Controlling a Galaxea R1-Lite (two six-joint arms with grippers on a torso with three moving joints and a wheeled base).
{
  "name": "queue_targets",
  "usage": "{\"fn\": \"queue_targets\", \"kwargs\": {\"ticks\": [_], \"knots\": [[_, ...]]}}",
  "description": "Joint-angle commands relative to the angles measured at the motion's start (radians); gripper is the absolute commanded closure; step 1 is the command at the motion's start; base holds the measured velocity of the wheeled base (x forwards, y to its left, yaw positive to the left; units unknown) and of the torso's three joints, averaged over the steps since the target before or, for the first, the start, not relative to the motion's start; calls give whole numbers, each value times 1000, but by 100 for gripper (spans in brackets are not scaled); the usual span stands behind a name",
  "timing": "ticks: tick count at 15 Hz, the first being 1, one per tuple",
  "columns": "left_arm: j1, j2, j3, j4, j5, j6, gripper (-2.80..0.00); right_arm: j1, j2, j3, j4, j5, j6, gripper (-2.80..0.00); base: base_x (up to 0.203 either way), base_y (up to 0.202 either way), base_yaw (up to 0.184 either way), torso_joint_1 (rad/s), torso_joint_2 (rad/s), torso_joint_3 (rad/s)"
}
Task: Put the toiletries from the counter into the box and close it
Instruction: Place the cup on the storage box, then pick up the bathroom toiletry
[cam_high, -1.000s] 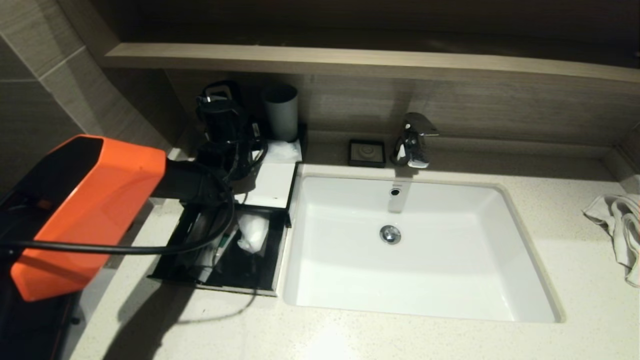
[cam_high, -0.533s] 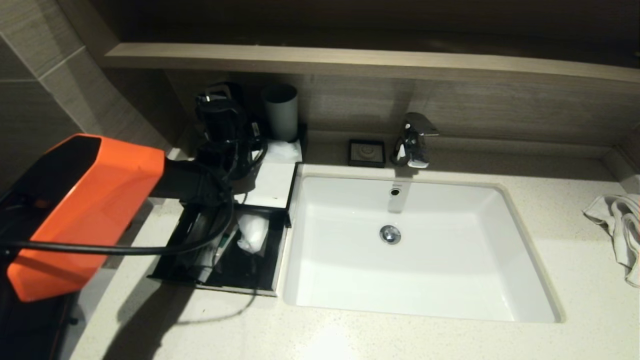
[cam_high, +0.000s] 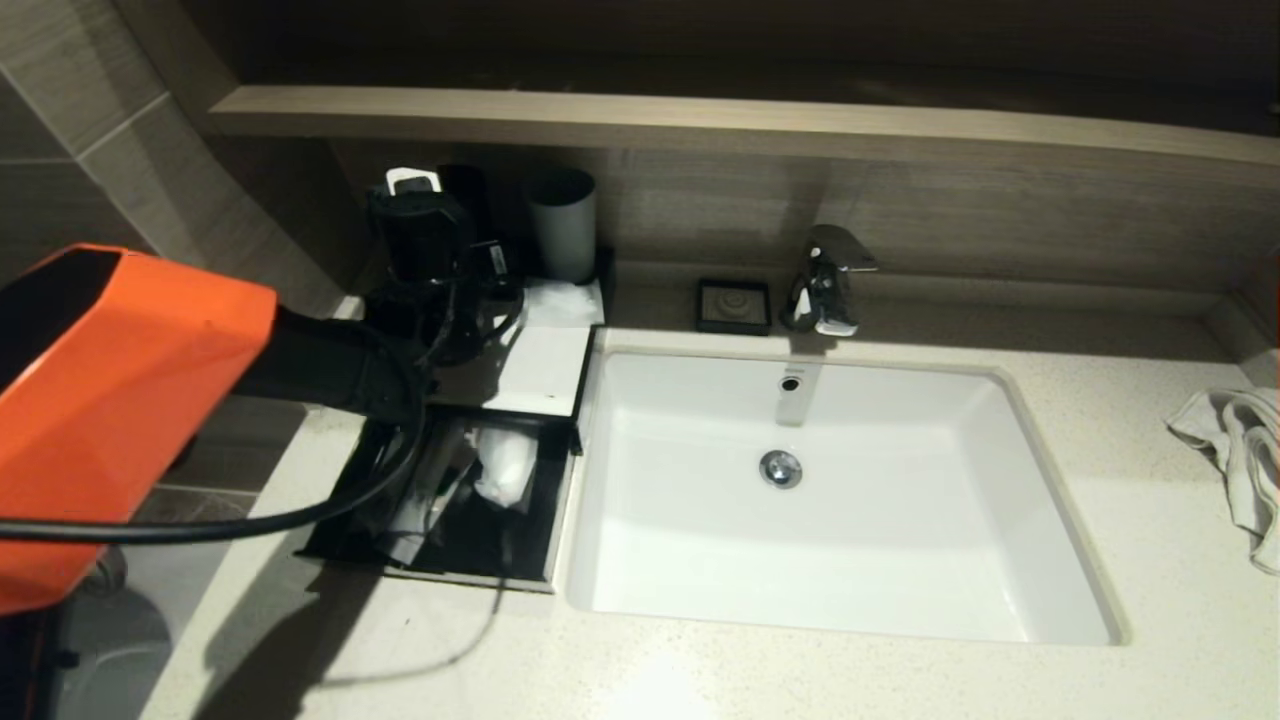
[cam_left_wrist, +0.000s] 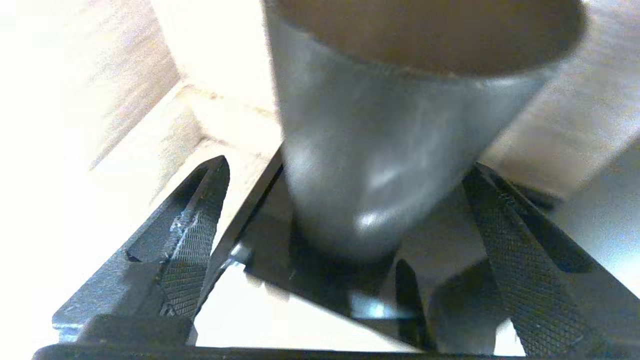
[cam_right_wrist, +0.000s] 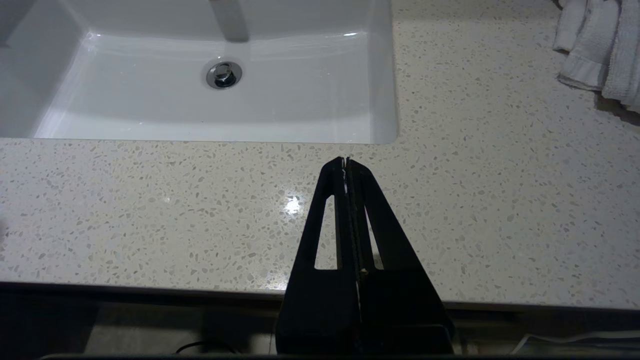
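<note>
With the toiletries (cam_high: 470, 480) lying in the box (cam_high: 540, 365)'s pulled-out drawer, left of the sink, the left gripper (cam_left_wrist: 345, 235) hangs wide open and empty by the far dark cup (cam_left_wrist: 400, 125), seemingly unneeded there; right gripper (cam_right_wrist: 346, 162) pinched together, parked near-side.

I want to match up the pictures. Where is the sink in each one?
Head view: the sink fills the middle, right of the box.
Left wrist view: not in it.
Right wrist view: sink lies beyond the shut right end effector.
Shared landmark: the drain.
</note>
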Motion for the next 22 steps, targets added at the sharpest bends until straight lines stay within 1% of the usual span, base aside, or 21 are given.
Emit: {"fn": "queue_targets", "kwargs": {"ticks": [1, 3, 6, 9, 12, 14, 15, 19, 22], "knots": [[-14, -91, 90, -7, 3, -2, -280, 0, 0, 0, 0, 0, 0, 0, 0, 0, 0, 0, 0, 0], [-28, -139, 174, -25, 2, -2, -280, 0, 0, 0, 0, 0, 0, 0, 0, 0, 0, 0, 0, 0], [-51, -219, 270, -36, 1, -2, -280, 0, 0, 0, 0, -1, 0, 0, 0, 0, 0, 0, 0, 0], [-97, -284, 364, -25, 3, -2, -280, 0, 0, 0, 0, 0, 0, 0, 0, 0, 0, 0, 0, 0], [-135, -338, 449, -26, 2, -2, -280, 0, 0, 0, 0, 0, 0, 0, 0, 0, 0, 0, 0, 0], [-147, -364, 491, -27, 1, -6, -280, 0, 0, 0, 0, 0, 0, 0, 0, 0, 0, 0, 0, 0], [-152, -374, 507, -27, 2, -12, 0, 0, 0, 0, 0, 0, 0, 0, 0, 0, 0, 0, 0, 0], [-161, -398, 579, -34, -2, -19, 0, 0, 0, 0, 0, 0, 0, 0, 0, 0, 0, 0, 0, 0], [-183, -408, 620, -36, -2, -53, 0, 0, 0, 0, 0, 0, 0, 0, 0, 0, 0, 0, 0, 0]]}}
